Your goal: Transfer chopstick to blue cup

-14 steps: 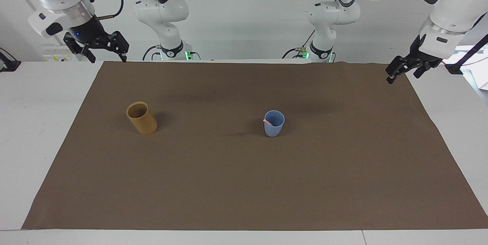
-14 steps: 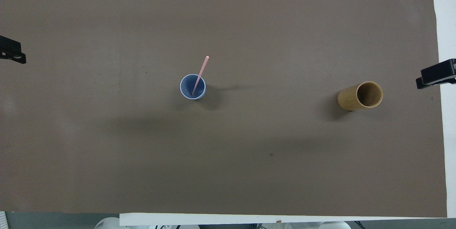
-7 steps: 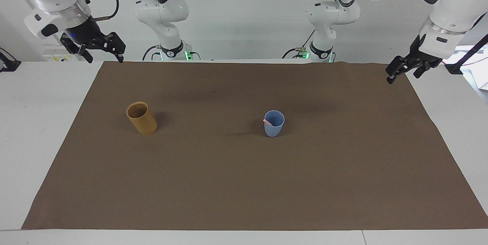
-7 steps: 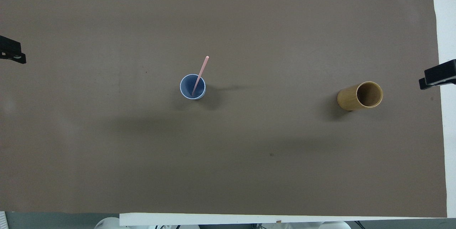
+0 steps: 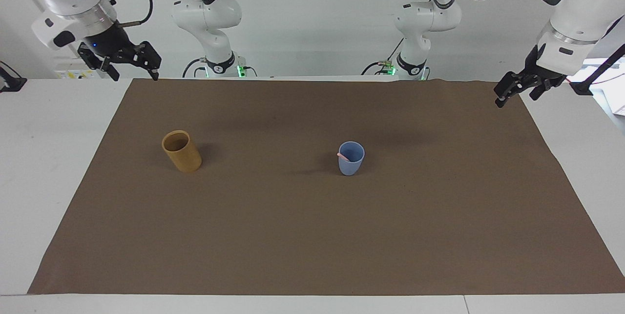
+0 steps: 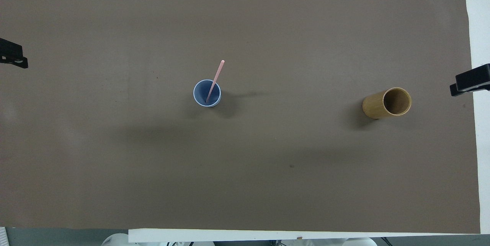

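A small light-blue cup [image 5: 352,161] stands upright mid-table on the brown mat; it also shows in the overhead view [image 6: 199,93]. One pale-pink chopstick [image 5: 343,156] stands in it and leans away from the robots, its upper end sticking out past the rim [image 6: 219,70]. My right gripper [image 5: 135,73] is open and empty, raised over the mat's edge at the right arm's end [image 6: 470,84]. My left gripper [image 5: 516,96] is open and empty, raised over the mat's edge at the left arm's end [image 6: 13,57].
A taller tan-orange cylindrical cup [image 5: 181,150] stands upright and empty toward the right arm's end [image 6: 387,103]. The brown mat [image 5: 312,236] covers most of the white table. The two arms' bases stand at the robots' edge of the table.
My right gripper has drawn slightly back toward the right arm's end of the table, then held still. The left arm, the cups and the chopstick have not moved.
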### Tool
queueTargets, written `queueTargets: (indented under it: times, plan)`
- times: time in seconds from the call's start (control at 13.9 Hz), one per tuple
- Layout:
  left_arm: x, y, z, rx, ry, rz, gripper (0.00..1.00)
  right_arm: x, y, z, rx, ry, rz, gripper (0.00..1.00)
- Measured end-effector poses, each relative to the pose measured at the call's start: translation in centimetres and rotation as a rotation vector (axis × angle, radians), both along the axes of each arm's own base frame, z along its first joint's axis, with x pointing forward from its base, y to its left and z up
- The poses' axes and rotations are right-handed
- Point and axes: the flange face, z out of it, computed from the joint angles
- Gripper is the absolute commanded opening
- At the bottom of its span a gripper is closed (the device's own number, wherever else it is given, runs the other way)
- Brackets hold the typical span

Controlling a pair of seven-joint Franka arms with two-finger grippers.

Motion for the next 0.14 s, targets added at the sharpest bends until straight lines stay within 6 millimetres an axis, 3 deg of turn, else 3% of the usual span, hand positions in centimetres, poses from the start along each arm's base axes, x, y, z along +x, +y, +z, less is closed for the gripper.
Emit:
queueTargets:
  times: [0.14]
  plan:
    - [0.0, 0.0, 0.0, 0.0, 0.0, 0.0, 1.0, -0.01, -0.07, 0.0, 0.0, 0.0, -0.001, 1.0]
